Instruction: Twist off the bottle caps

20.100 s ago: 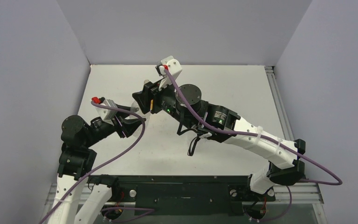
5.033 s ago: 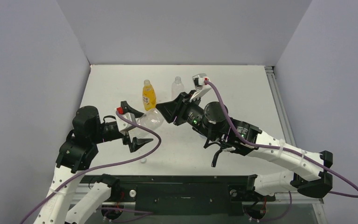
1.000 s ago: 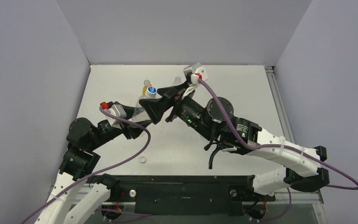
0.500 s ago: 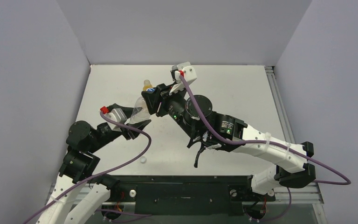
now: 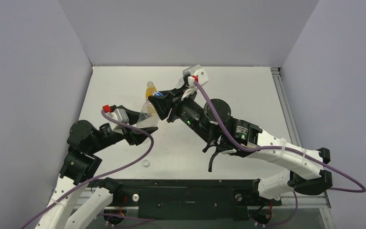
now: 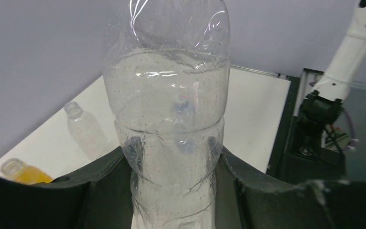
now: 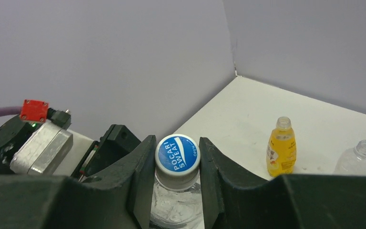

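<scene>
1. White table and grey walls sit all around me.
2. My right pincer pinches the blue-topped cap from both sides.
3. That cap sits on the clear bottle, which is tilted, up off the table.
4. My left pincer squeezes that bottle's body.
5. Farther back, the yellow bottle and a second clear bottle stand on the table, mouths open.
6. One small white cap lies loose near the table's front edge.
</scene>
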`<state>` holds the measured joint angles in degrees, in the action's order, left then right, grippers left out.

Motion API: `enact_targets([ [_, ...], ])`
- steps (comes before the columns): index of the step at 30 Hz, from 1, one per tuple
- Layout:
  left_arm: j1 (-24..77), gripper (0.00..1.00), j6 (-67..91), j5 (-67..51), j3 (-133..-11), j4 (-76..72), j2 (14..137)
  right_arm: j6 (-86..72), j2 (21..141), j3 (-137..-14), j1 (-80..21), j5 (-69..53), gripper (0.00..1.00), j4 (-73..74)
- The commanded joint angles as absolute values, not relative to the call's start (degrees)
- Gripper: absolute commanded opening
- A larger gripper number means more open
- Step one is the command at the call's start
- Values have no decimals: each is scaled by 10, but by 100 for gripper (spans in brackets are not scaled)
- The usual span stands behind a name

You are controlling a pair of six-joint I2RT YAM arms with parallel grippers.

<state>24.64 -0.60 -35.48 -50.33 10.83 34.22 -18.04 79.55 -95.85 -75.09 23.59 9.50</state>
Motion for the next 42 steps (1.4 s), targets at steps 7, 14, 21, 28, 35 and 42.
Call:
enact_targets([
  [7,249,17,176,-582,-588,68,385,-190,687,-839,-719,-31,0,-34],
  [14,248,16,240,-629,-597,27,394,-248,631,-752,-650,-246,8,-158],
  [21,248,16,245,-640,-594,18,397,-226,650,-797,-642,-290,29,-92],
  [28,248,15,145,-623,-605,106,399,-215,664,-827,-642,-225,73,-39],
  [35,249,17,8,-417,-569,113,360,-220,658,-841,-669,43,82,-3],
  [42,250,16,-70,-266,-525,41,339,-168,754,-995,-755,307,83,129],
])
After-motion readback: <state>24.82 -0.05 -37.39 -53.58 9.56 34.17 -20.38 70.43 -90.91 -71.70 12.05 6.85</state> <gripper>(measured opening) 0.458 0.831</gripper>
